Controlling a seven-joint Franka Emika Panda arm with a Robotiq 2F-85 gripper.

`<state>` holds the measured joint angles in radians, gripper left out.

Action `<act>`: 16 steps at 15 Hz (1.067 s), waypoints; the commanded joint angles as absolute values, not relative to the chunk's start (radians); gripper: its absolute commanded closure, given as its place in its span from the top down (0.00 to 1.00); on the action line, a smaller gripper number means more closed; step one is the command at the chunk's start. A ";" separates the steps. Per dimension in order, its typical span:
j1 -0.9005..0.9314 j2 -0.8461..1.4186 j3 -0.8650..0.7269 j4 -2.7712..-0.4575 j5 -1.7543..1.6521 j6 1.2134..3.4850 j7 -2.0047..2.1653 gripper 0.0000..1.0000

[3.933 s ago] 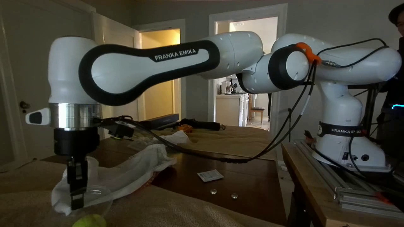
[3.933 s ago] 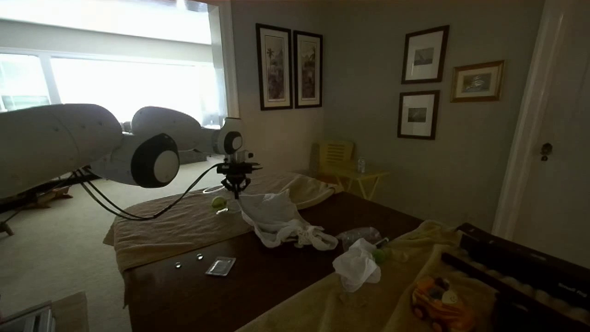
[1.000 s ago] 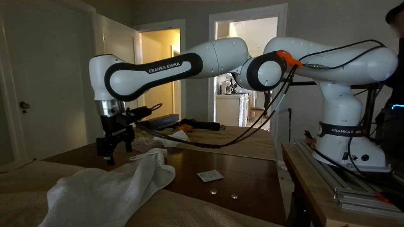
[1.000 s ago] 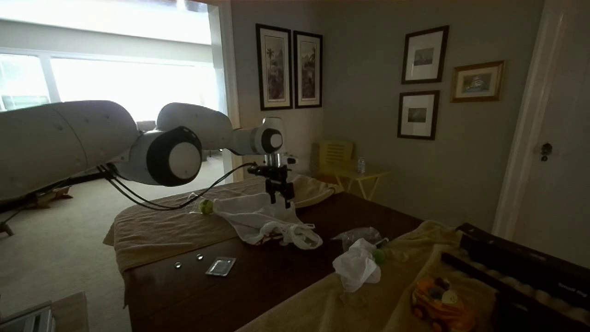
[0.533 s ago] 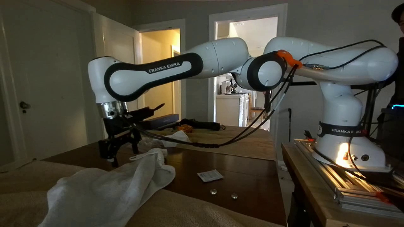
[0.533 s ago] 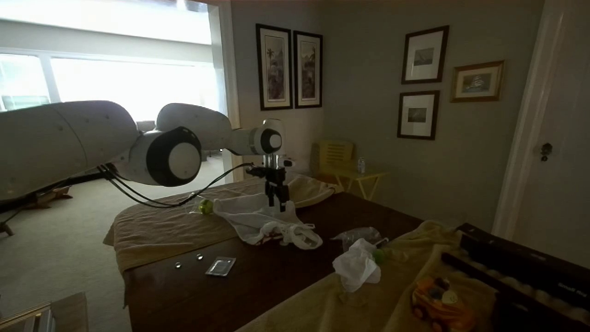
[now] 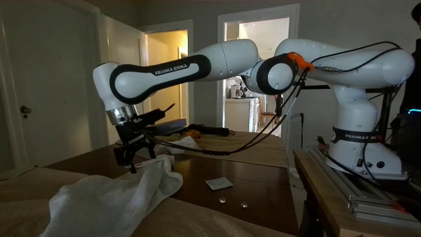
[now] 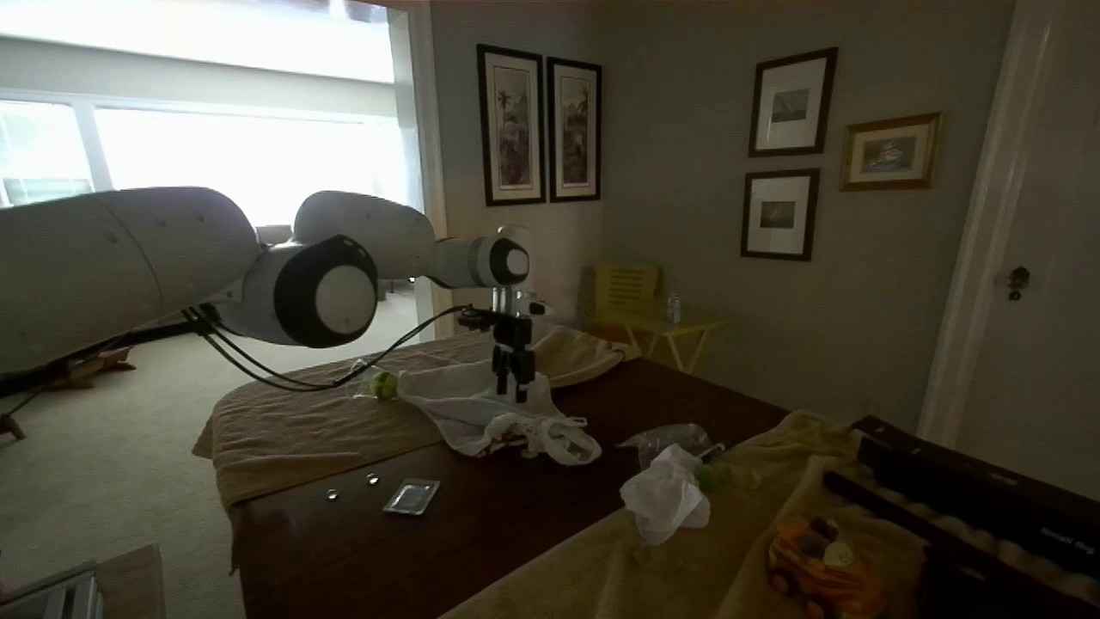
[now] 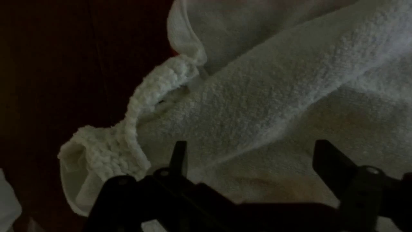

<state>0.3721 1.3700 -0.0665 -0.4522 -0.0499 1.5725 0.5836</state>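
One white crochet-edged towel [image 7: 98, 204] lies near left in an exterior view, partly on the counter [image 7: 194, 174], beneath the spread, empty pincer [image 9: 251, 141]; alignment seems in hand, and gripping would call for lowering.

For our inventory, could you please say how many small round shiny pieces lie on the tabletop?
2: one piece nearer the flat packet, another piece farther off; more may hide under the white towel.
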 commanded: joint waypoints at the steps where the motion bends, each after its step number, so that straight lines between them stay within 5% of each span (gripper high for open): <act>1: 0.364 1.294 -0.091 -0.461 -0.070 1.464 0.669 1.00; 10: 0.319 1.342 -0.062 -0.394 -0.021 1.263 0.815 1.00; 16: 0.290 1.451 -0.026 -0.405 -0.007 1.393 0.831 1.00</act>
